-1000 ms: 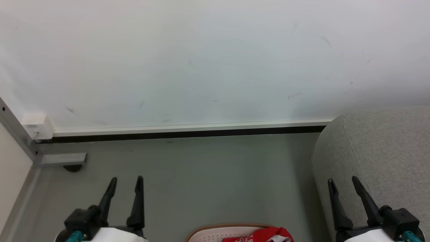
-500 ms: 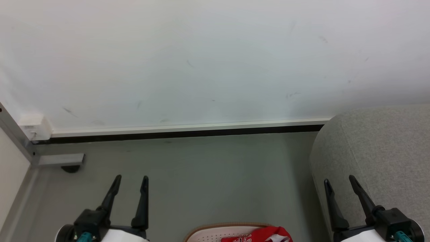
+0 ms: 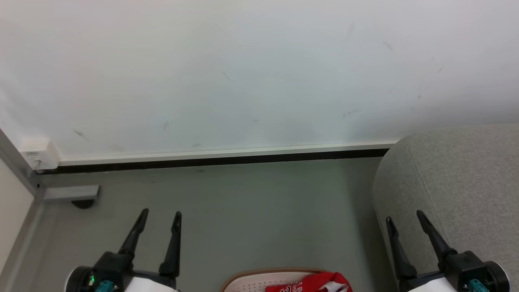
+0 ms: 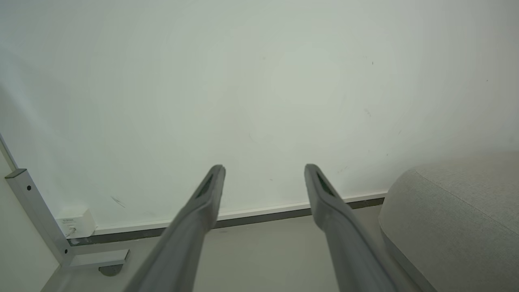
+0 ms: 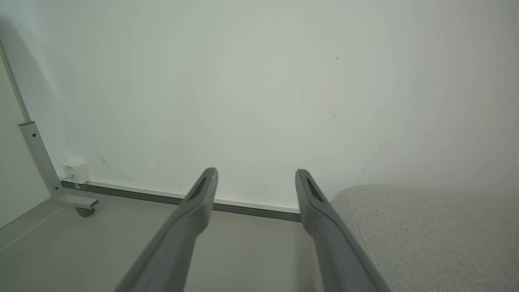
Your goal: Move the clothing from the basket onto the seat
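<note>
grey floor (image 3: pixel 259 211) — left fingers (image 3: pixel 174 237), parted, have edged toward the basket (image 3: pixel 251 282)

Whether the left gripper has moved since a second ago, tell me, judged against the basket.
Yes. The left gripper has slid toward the robot's right, nearer the basket, whose rim barely shifted in the head view.
</note>
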You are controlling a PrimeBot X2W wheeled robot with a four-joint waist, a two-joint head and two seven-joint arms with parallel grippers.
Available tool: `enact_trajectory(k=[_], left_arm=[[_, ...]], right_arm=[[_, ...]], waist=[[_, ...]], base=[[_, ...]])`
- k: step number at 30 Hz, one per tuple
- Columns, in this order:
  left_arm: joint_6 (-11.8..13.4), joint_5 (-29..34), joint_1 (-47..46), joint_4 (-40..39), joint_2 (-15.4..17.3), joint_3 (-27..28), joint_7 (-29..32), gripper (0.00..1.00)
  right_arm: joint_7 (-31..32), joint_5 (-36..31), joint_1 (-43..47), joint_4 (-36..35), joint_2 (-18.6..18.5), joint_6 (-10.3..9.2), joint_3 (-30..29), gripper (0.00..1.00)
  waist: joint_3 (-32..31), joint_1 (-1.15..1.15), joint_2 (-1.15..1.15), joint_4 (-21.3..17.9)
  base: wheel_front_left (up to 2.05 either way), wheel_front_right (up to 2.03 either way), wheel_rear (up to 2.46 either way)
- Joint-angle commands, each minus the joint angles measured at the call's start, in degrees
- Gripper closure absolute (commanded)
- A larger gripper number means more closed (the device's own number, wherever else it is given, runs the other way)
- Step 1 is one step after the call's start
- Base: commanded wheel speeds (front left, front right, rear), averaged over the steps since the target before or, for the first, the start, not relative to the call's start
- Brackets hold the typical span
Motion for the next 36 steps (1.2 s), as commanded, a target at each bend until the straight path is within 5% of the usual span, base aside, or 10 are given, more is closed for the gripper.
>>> enact_trajectory(k=[1,18,36], left_arm=[[-0.16,0.36,-0.29,0.00,-0.08,0.25,-0.04,0.00],[-1.50,-2.13,-1.68,2.51,-0.51,-0.04,-0.04,0.00],[-3.07,-0.12,-8.69,16.54,1.14,-6.35,-0.03,0.00]], right_arm=[[-0.41,0.28,-0.38,-0.30,0.04,-0.13,-0.03,0.00],[-0.41,1.14,-0.87,-0.23,-0.01,-0.13,0.00,0.00],[-0.34,3.73,-2.76,-1.76,0.06,-0.14,0.09,0.00]], waist=[[0.02,0.00,0.00,-0.02],[1.67,0.00,0.00,-2.04],[10.30,0.00,0.00,-10.16]], base=[[0.00,0.00,0.00],[0.00,0.00,0.00],[0.00,0.00,0.00]])
